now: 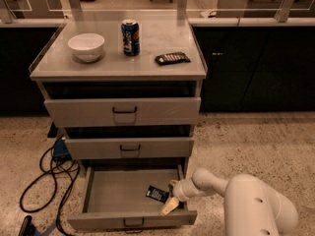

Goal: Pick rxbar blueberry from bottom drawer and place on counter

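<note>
The bottom drawer [106, 193] is pulled open, its grey tray facing up. The rxbar blueberry [157, 194], a small dark-blue wrapped bar, lies flat in the tray's right part. My gripper [170, 206] reaches down into the drawer's right front corner, its pale fingertips just right of and in front of the bar, apart from it. My white arm comes in from the lower right. The counter [110, 63] is the pale-grey top of the cabinet, above the drawers.
On the counter stand a white bowl [86, 46], a blue soda can [130, 37] and a dark wrapped bar [172, 58]. The two upper drawers [123, 111] are closed. Black cables [47, 173] lie on the floor at the left. Black cabinets stand behind.
</note>
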`<state>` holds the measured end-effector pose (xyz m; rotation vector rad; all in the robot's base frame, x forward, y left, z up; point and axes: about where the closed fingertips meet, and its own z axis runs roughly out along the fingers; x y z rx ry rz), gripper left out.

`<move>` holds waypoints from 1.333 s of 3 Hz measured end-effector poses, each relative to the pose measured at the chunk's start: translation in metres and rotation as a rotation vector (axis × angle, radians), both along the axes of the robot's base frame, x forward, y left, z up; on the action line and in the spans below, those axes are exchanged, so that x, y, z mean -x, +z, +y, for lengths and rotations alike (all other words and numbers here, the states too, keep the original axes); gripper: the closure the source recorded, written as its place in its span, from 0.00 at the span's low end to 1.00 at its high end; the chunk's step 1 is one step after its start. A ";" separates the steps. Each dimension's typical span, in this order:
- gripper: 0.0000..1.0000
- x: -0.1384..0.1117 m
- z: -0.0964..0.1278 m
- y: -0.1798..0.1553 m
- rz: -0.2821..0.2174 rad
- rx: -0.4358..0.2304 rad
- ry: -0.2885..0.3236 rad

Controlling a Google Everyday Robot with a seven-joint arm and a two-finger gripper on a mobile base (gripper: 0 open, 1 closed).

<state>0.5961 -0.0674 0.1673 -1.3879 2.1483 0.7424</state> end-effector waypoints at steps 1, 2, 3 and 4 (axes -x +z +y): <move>0.00 -0.037 -0.026 0.006 -0.068 0.031 -0.063; 0.00 -0.060 -0.018 0.058 -0.150 0.044 -0.088; 0.00 -0.052 0.010 0.065 -0.119 0.028 -0.067; 0.00 -0.040 0.036 0.037 -0.039 -0.001 -0.030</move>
